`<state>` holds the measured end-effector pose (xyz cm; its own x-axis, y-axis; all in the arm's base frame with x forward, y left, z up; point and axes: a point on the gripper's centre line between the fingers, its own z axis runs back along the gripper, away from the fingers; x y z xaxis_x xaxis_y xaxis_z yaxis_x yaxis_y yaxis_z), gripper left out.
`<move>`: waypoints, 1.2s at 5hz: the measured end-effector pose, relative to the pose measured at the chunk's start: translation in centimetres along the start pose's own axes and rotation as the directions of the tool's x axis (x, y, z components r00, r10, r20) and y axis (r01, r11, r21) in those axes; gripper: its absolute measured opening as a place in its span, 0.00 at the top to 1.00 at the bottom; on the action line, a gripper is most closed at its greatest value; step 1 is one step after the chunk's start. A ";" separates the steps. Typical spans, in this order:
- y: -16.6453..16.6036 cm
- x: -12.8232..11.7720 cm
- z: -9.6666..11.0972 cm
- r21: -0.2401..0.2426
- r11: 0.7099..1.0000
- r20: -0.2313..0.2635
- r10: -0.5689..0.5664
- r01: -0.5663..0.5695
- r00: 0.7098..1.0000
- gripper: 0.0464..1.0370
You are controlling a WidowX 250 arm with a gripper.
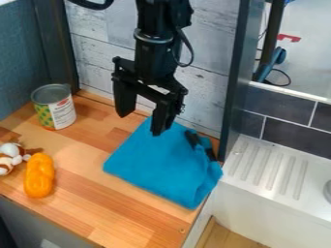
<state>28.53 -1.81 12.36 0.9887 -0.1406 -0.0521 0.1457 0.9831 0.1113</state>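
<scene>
The black gripper (141,116) hangs at upper centre, pointing down, its two fingers spread with nothing between them. Just below and to its right, a blue cloth (158,167) lies on the wooden counter, folded and bunched along its right side. A black object (193,139) rests on the cloth's upper right part. The gripper's right finger overlaps the cloth's upper edge in the view; whether they touch is unclear.
A can (54,107) stands at the back left. An orange braided-looking item (39,175) lies at the left beside a brown and white plush toy (9,156). A dark post (235,77) and a white ridged drainboard (271,167) are on the right.
</scene>
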 end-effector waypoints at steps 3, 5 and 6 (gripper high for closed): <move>-0.3 4.6 -2.2 -0.008 0.996 0.090 -0.093 0.094 0.992 0.04; 0.5 6.3 -6.2 -0.067 0.994 0.060 -0.080 0.084 0.995 0.03; 0.5 7.0 -7.9 -0.144 0.981 0.100 -0.117 0.131 0.988 0.03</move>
<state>35.22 -1.36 4.23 0.9635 -0.2656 0.0350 0.2669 0.9629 -0.0407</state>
